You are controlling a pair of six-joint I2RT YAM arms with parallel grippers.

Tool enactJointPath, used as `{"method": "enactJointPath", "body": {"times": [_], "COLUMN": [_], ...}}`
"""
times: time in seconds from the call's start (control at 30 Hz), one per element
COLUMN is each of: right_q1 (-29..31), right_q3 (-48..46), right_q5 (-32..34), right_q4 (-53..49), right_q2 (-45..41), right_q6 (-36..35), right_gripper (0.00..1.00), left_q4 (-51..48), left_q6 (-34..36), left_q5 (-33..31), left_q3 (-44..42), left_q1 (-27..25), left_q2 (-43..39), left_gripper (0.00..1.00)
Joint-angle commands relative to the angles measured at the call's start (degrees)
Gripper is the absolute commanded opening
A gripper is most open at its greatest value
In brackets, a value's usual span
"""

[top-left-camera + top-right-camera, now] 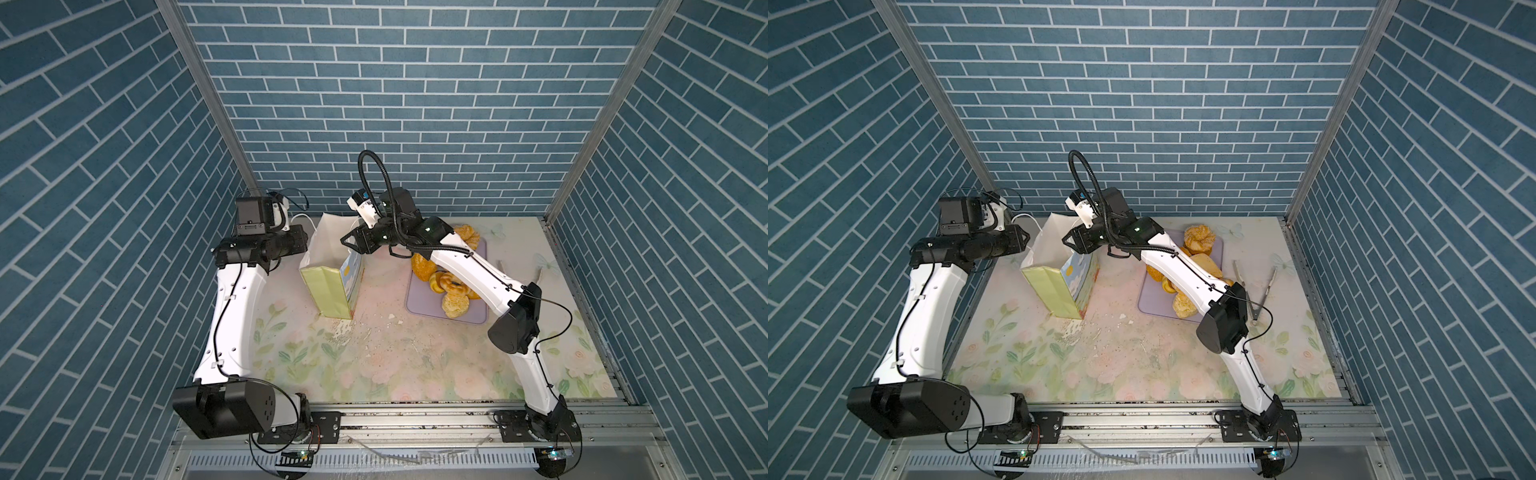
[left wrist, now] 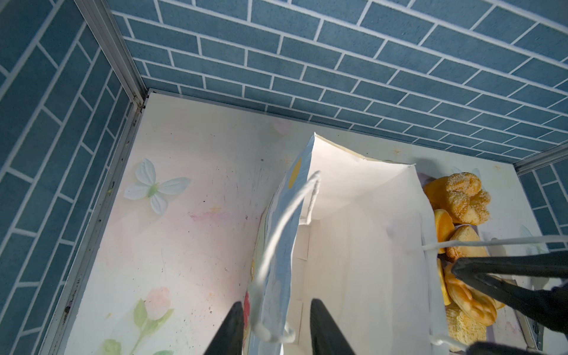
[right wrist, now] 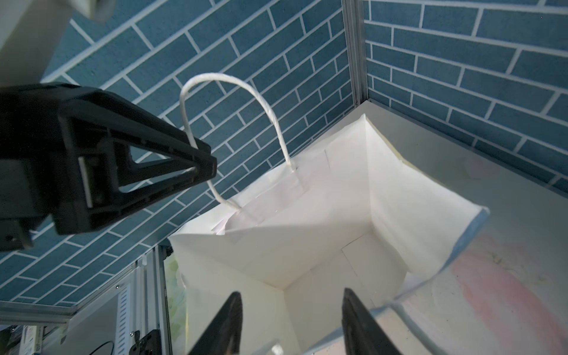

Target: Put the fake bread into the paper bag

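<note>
Pastel floral-printed counter (image 1: pixel 415 365). Tall rectangular paper bag (image 1: pixel 328 291), white inside with a yellow-green side panel, standing upright and open-mouthed at rear left. Flat lavender tray (image 1: pixel 419 305) right of the bag, apart from it. Golden-brown fake bread (image 1: pixel 455 305), several pieces heaped on the tray. Left claw (image 2: pixel 276 301): jaws partly apart, straddling one bag wall and its white cord handle (image 2: pixel 285 215), unclamped. Right claw (image 3: pixel 292 292): jaws partly apart at the opposite rim, gripping nothing.

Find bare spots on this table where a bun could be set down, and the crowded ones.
Bare: the front of the table, from the paper bag to the front rail; also the strip between bag and lavender tray. Crowded: the tray, piled with fake bread, and the bag's mouth, flanked by left claw and right claw.
</note>
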Motion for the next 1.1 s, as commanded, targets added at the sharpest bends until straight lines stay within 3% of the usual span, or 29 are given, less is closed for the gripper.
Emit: {"method": "enactJointPath", "body": {"times": [0.0, 0.13, 0.3, 0.57, 1.07], "right_q1": [0.3, 0.5, 0.5, 0.5, -0.1], "right_q3": [2.6, 1.7, -1.7, -5.8, -24.4], "right_q5": [0.7, 1.9, 5.4, 9.5, 16.7], "right_q4": [2.3, 1.9, 1.5, -0.9, 3.8], "right_q2": [1.2, -0.1, -4.6, -9.6, -21.5], "right_q6": [1.4, 1.0, 0.6, 0.6, 0.8], "right_gripper": [0.40, 0.25, 0.03, 0.00, 0.00], "left_q4": [1.9, 3.4, 4.4, 6.5, 11.0], "left_q6": [0.3, -0.7, -2.6, -6.4, -12.4], "left_q5": [0.3, 1.1, 4.5, 7.5, 5.3], "left_q3": [-0.7, 0.4, 0.8, -2.3, -7.9], "left_q1": [0.6, 0.6, 0.6, -1.8, -10.1], "left_q2": [1.2, 2.9, 3.9, 1.2, -1.3], "left_gripper": [0.37, 0.35, 0.19, 0.03, 0.01]}}
